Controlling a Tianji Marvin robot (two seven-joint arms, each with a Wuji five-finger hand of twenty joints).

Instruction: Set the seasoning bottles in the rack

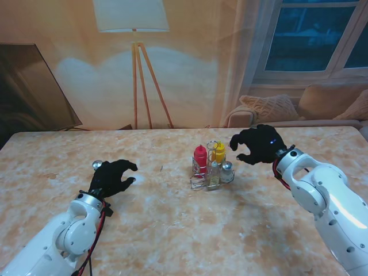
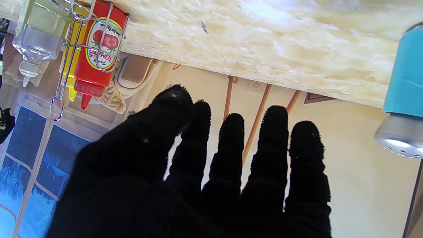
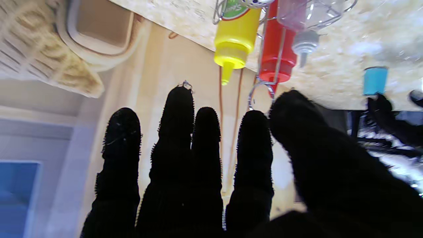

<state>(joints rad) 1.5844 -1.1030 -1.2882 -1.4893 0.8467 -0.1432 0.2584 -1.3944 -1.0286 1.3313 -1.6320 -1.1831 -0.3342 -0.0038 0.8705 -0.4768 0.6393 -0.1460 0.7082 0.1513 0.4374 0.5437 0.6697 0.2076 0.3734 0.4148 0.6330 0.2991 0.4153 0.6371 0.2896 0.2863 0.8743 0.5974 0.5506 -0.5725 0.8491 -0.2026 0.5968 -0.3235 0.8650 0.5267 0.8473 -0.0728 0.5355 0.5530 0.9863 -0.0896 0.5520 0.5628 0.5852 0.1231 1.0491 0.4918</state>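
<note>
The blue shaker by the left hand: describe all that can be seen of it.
The blue shaker has a light blue body and a silver, dome-shaped cap pierced with small holes. It stands upright on the marbled table, outside the wire rack, just beyond the left hand. The open fingers are beside it; contact cannot be told.

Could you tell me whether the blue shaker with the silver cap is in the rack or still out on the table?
Out. The blue shaker stands alone on the table beside the left hand, well apart from the wire rack.
</note>
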